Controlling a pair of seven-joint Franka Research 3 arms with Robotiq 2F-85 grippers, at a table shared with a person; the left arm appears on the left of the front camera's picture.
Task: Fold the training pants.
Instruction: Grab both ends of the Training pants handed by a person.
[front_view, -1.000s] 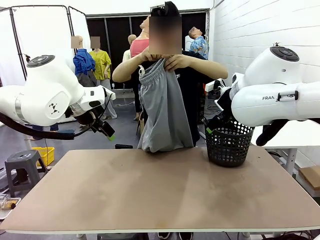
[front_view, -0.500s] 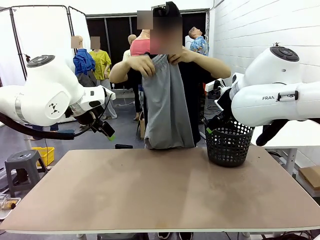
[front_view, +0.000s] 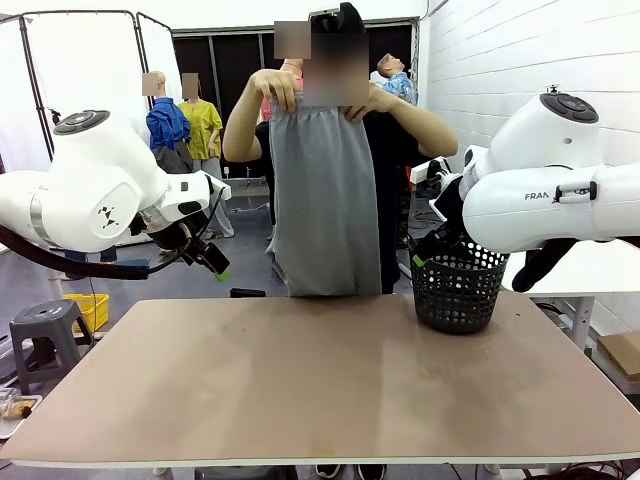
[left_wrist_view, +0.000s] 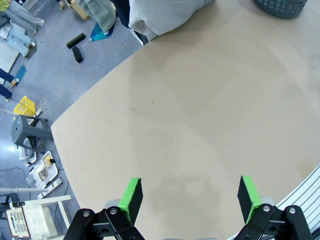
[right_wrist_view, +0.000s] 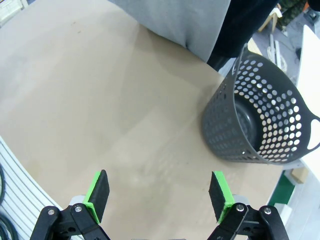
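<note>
pants: grey training pants (front_view: 325, 200) held up by the waistband in the person's hands (front_view: 278, 88), hem hanging near the table (front_view: 320, 390) far edge
left gripper (left_wrist_view: 190, 186): jaws wide apart, empty, over the table
right gripper (right_wrist_view: 159, 187): also spread wide, empty, near the black mesh basket (right_wrist_view: 260, 125)

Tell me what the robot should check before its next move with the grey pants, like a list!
1. The training pants lie on the table: not ok. They hang from the person's hands, held up at the far edge.
2. The left gripper is open with nothing in it: ok.
3. The right gripper is open with nothing in it: ok.
4. The black mesh basket is out of the way: ok. It stands at the table's far right, beside the pants.
5. The bottom of the pants touches the table: cannot tell.
</note>
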